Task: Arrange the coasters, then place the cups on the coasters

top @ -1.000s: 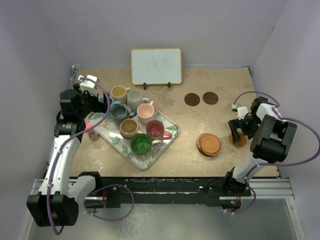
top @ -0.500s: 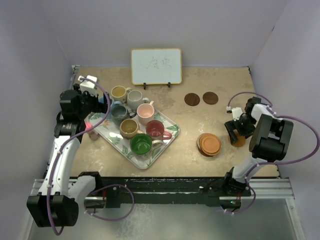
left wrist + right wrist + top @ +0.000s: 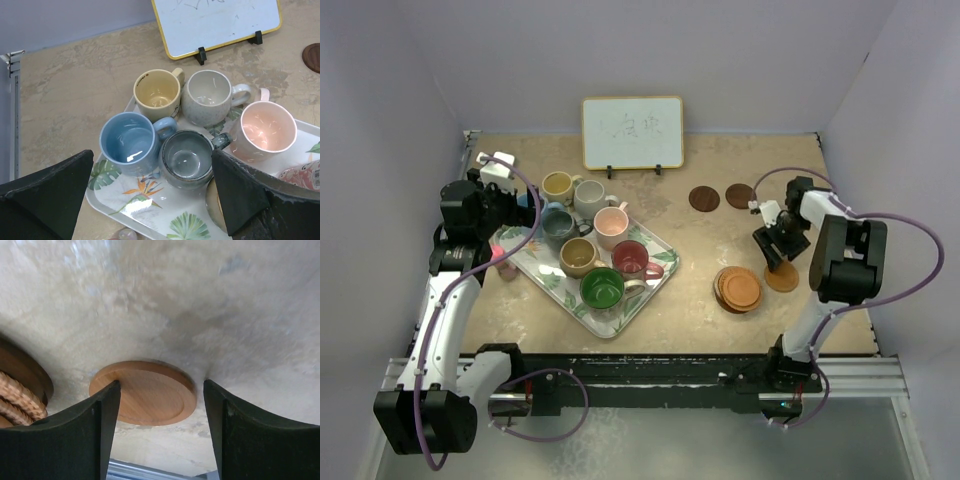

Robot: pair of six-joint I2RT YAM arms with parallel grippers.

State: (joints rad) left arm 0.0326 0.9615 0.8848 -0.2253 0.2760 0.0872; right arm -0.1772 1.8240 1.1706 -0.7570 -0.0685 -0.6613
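Several cups stand on the leaf-patterned tray: yellow, off-white, pink, light blue, grey-blue, also tan, red and green. My left gripper hovers open above the blue and grey-blue cups. A single light coaster lies flat on the table, and my right gripper stands open astride it, the right finger clear of its rim. A stack of coasters sits to its left. Two dark coasters lie further back.
A small whiteboard on feet stands at the back. The purple side walls close in the table on the left and right. The tray lies at an angle on the left half, with the rail of the arm bases along the near edge.
My right gripper has swung left and toward the back, and its jaws have narrowed. The single coaster now lies slightly further left. The left arm has not moved.
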